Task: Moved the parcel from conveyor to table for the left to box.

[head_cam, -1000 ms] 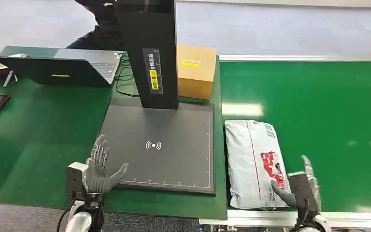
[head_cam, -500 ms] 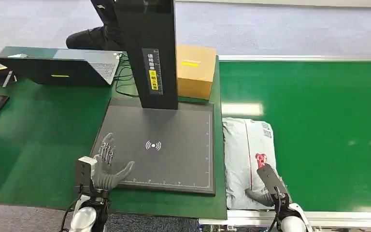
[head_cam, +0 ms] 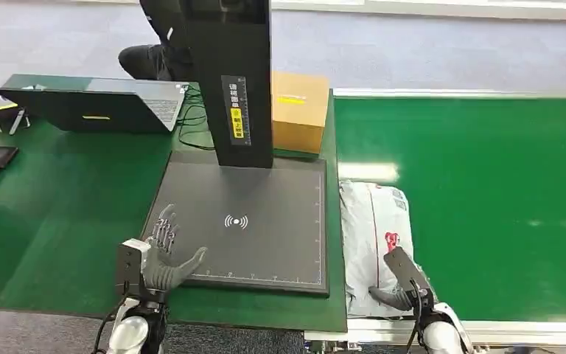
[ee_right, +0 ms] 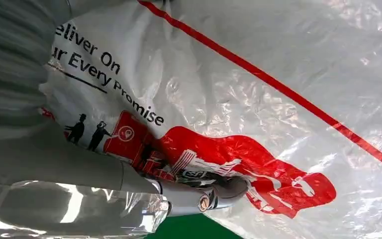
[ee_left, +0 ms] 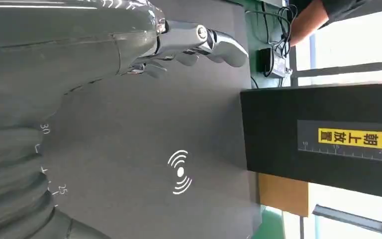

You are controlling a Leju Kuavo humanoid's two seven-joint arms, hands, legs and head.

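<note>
- The right hand (head_cam: 402, 284) now sits on the near end of the parcel (head_cam: 372, 228) — a second ago it was beside it.
- The parcel lies on the green conveyor (head_cam: 486, 192), slid closer to the desk (head_cam: 59, 214).
- The left hand (head_cam: 161, 254) hovers open, holding nothing.

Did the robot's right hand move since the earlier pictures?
Yes. The right hand moved toward the dark scanner pad, from the outer edge of the white plastic parcel on the green conveyor belt onto its near end.

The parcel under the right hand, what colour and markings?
The parcel is a white-grey plastic mailer with a red stripe, red logo and black lettering, clearest in the right wrist view.
</note>
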